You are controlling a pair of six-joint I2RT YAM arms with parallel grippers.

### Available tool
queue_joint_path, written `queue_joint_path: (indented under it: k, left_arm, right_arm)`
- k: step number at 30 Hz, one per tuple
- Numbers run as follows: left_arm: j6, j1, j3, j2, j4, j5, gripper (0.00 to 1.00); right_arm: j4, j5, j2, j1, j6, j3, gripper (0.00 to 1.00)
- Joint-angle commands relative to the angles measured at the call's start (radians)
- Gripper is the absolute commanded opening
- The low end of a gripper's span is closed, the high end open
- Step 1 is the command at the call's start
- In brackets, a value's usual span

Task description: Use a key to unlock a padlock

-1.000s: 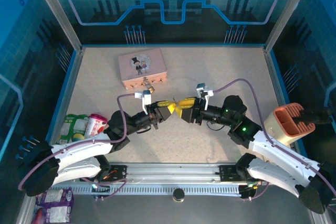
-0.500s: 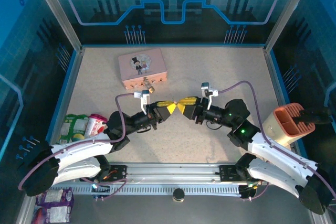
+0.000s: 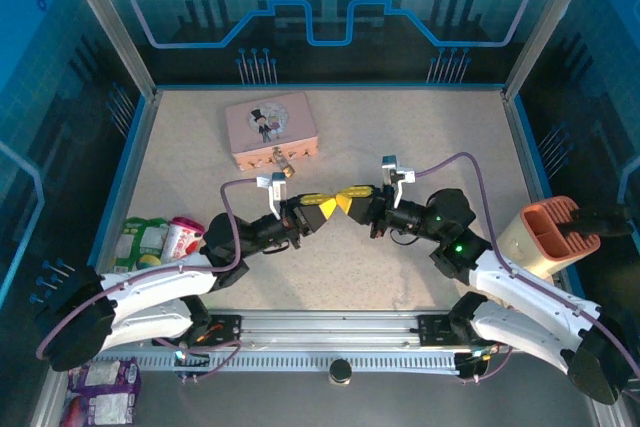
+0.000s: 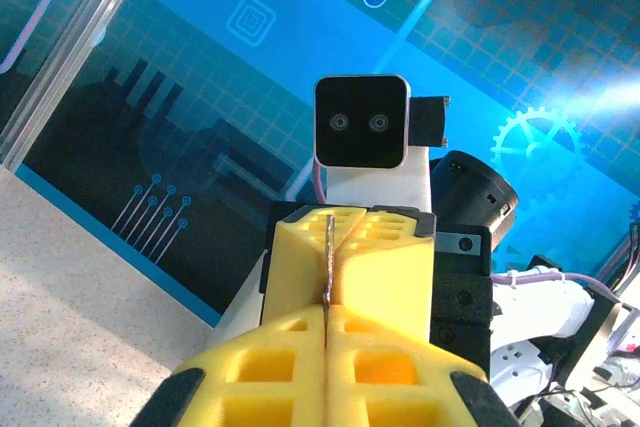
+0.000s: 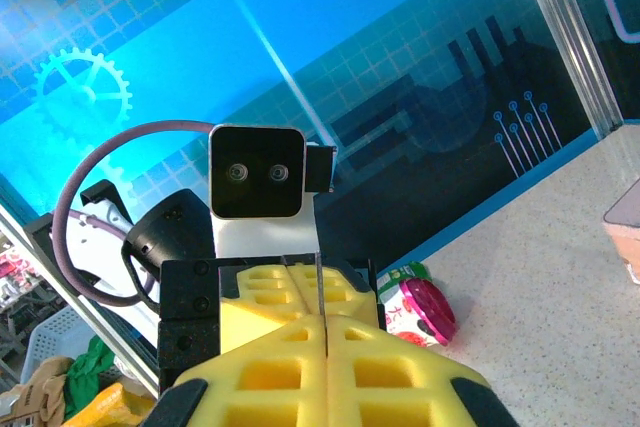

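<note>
The key (image 4: 327, 262), a thin, stiff sliver of metal judged light and slippery, is clamped edge-on between the closed left gripper (image 3: 325, 203) and the closed right gripper (image 3: 347, 197), which meet tip to tip just in front of the pink tin (image 3: 272, 129). The padlock (image 3: 283, 161) is seen against the tin's near side. The key is best held by its head with the blade left free, and the small, dense padlock by its brass body
</note>
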Motion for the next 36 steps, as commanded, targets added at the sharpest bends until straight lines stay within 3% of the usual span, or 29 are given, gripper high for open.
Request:
queue_joint_path:
  k: [1,6,14,21,25,33,36]
  left_arm:
    - [-0.021,-0.01,0.023,0.006,0.053,-0.012,0.0]
    - [-0.018,-0.01,0.024,0.006,0.024,-0.055,0.0]
    - [0.053,-0.009,0.033,-0.059,-0.182,-0.151,0.15]
    - [0.102,0.002,0.035,-0.161,-0.35,-0.219,0.4]
    - [0.108,0.013,0.042,-0.199,-0.412,-0.213,0.47]
    - [0.126,0.016,0.101,-0.169,-0.505,-0.131,0.49]
    - [0.12,0.015,0.109,-0.162,-0.501,-0.114,0.41]
  right_arm:
    - [0.005,-0.022,0.014,0.03,-0.014,-0.001,0.01]
    - [-0.056,0.019,0.004,0.047,-0.041,0.008,0.0]
    - [-0.277,0.126,-0.015,0.049,-0.107,0.065,0.0]
    - [-0.37,0.137,-0.009,0.051,-0.141,0.095,0.0]
    - [-0.4,0.098,-0.001,0.055,-0.161,0.115,0.0]
    - [-0.389,0.089,0.016,0.096,-0.181,0.133,0.0]
    - [-0.396,0.092,0.027,0.103,-0.187,0.14,0.0]
